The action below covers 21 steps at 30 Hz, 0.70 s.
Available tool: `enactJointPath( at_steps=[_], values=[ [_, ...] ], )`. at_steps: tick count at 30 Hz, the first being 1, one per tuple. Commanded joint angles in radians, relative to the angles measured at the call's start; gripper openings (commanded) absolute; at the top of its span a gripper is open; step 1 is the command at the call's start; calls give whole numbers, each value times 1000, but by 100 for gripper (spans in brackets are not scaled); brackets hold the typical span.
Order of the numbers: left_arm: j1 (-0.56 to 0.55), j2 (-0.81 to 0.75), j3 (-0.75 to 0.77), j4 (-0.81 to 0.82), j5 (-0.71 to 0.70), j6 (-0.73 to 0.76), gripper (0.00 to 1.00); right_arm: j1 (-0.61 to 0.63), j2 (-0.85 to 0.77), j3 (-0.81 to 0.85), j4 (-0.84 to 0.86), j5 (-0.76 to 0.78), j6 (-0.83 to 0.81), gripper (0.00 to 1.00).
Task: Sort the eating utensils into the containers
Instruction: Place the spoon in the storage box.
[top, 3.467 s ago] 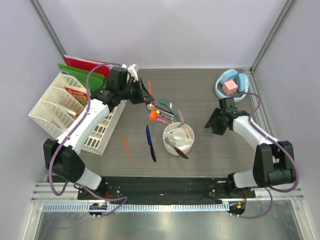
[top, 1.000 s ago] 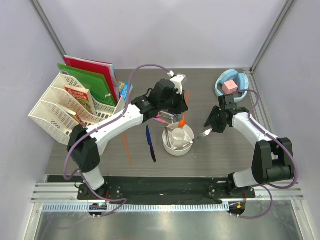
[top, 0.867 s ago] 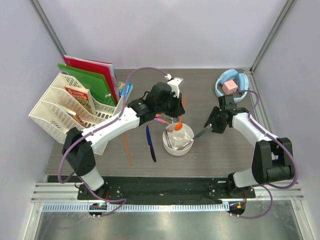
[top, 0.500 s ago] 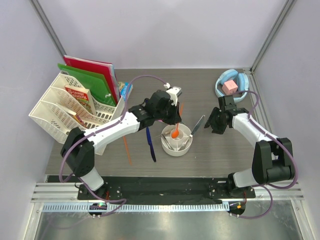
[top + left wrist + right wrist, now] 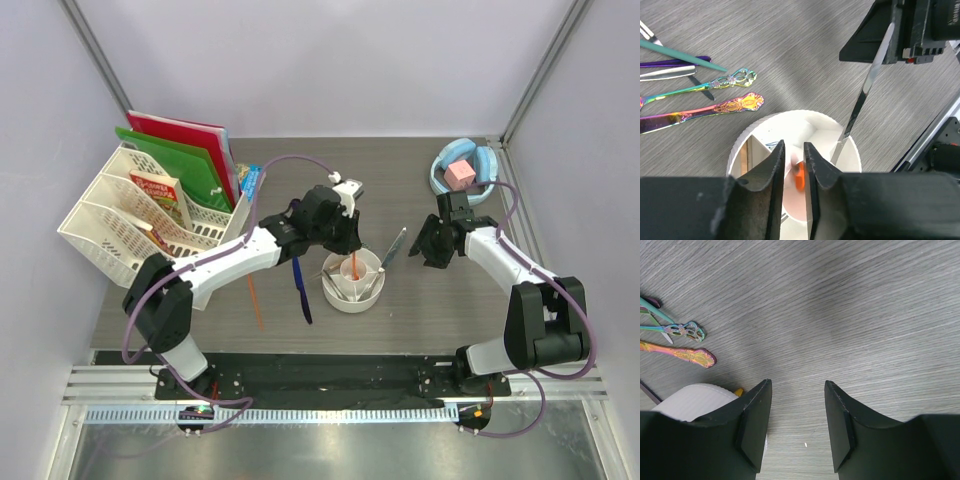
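Grey wood-grain tabletop point(image 5: 420, 180) carries a small white round plastic cup point(image 5: 352, 299) split by inner walls, holding a blurred orange spoon point(image 5: 799, 176) upright between the barely parted, released left fingers point(image 5: 771, 172) and a leaning slim silver knife point(image 5: 394, 249), while the right fingers point(image 5: 754, 422) are half open.

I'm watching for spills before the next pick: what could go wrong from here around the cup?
The silver utensil leans steeply out of the white divided cup, its top near the open right gripper; a nudge from either arm might tip it out. The orange spoon looks blurred inside the left gripper, whose jaws stand barely parted over the cup, so it may land across a divider instead of in a compartment.
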Motion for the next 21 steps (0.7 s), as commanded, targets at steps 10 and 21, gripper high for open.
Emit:
enactJointPath(
  at_steps=[10, 21],
  values=[
    [-5, -73, -13, 3, -71, 41, 41, -3, -27, -2, 9, 10, 9, 52],
    [1, -170, 153, -129, -225, 93, 51, -3, -19, 0, 23, 15, 12, 52]
  ],
)
